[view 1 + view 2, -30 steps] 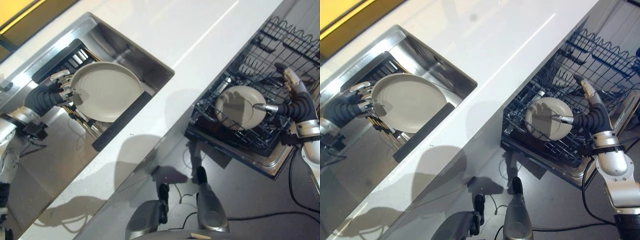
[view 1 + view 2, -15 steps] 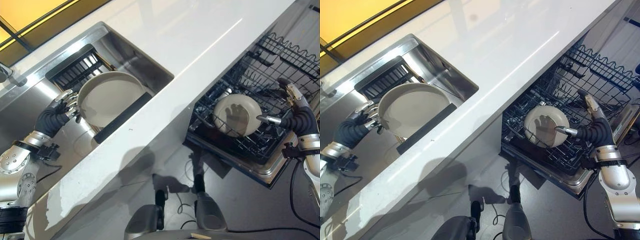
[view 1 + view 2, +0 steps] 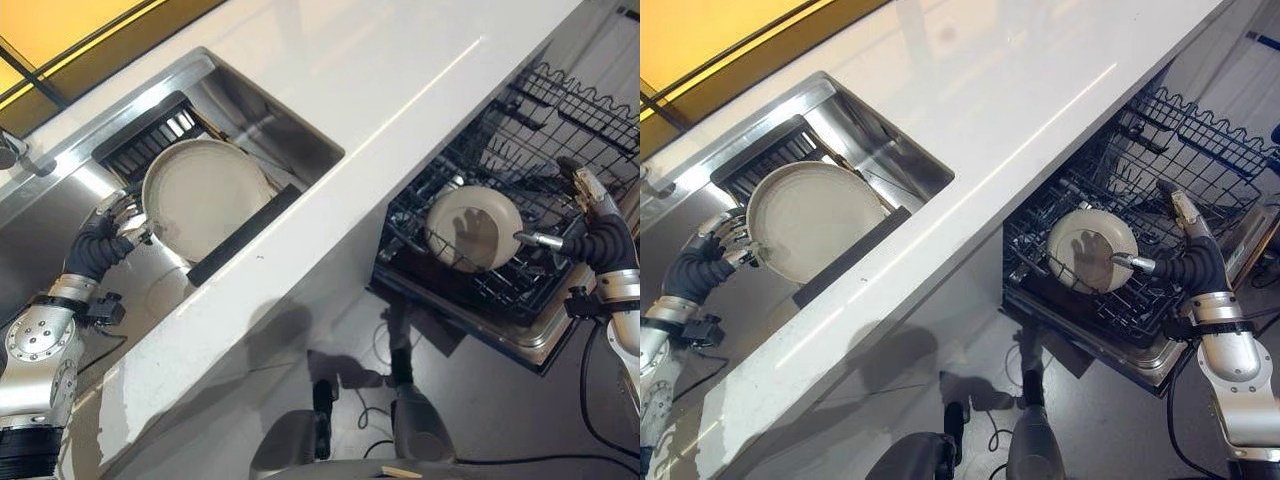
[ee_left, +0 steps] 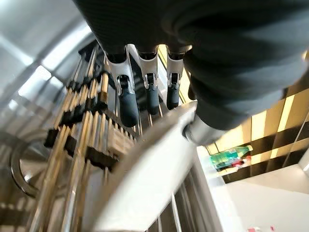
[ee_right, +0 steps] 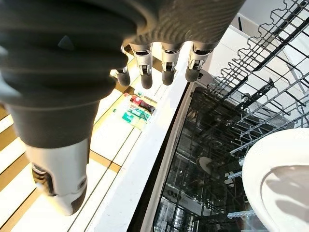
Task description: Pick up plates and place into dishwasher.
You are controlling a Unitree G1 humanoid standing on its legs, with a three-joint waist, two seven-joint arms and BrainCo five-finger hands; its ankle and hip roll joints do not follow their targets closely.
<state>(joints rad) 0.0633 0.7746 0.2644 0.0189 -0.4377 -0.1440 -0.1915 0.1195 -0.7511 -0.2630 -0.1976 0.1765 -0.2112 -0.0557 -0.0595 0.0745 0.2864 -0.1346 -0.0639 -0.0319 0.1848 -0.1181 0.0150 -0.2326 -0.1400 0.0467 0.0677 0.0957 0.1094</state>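
A cream plate (image 3: 205,195) is tilted up over the sink's drying rack (image 3: 150,140). My left hand (image 3: 112,226) is shut on its left rim. In the left wrist view the fingers (image 4: 127,102) lie behind the plate's edge (image 4: 145,179) and the thumb presses its front. A second cream plate (image 3: 472,228) lies tilted in the dishwasher's lower rack (image 3: 520,290). My right hand (image 3: 592,215) hovers just right of it, open, with straight fingers (image 5: 165,67) and one fingertip near the plate's rim (image 5: 280,183).
The steel sink (image 3: 285,125) is set into a white countertop (image 3: 380,110) that runs diagonally between sink and dishwasher. A dark ledge (image 3: 245,235) borders the sink's near side. Wire tines of the pulled-out rack (image 3: 1200,130) stand behind my right hand.
My left hand has shifted the plate slightly over the sink rack. The right hand and the plate in the dishwasher rack have stayed put.
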